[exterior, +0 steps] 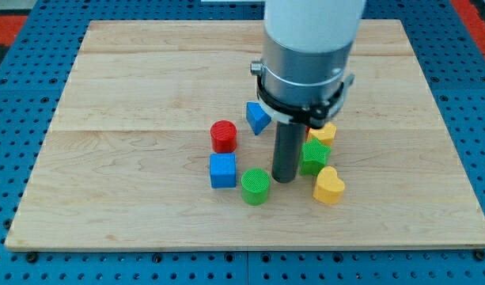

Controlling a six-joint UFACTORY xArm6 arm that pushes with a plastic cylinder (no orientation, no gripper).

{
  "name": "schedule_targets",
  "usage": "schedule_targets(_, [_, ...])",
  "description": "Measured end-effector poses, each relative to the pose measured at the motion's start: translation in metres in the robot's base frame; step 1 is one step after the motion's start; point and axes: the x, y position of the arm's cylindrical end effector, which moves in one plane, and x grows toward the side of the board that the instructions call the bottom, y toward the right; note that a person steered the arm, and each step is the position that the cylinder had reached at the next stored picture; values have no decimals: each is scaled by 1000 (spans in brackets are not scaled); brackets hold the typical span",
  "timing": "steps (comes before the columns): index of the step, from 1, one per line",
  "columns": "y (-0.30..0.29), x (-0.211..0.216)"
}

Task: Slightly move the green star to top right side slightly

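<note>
My tip (285, 179), a bare rod with no jaws, touches the green star's (313, 156) left; a yellow heart (328, 186) sits toward the bottom edge, a yellow block (325, 132) toward the top.

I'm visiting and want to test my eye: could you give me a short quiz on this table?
1. True or false: my tip touches the red cylinder.
2. Which block lies just to the view's right of my tip? A) green star B) blue cube C) green cylinder
3. What colour is the heart nearest the view's bottom?

Key: 1 false; 2 A; 3 yellow.
</note>
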Motion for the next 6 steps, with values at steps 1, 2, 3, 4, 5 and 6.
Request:
schedule_targets(1, [27, -27])
schedule_targets(2, [18, -32])
schedule_targets(3, [36, -33])
schedule_targets(4, [51, -25])
schedule_targets(5, [25, -19])
schedule_targets(6, [16, 11])
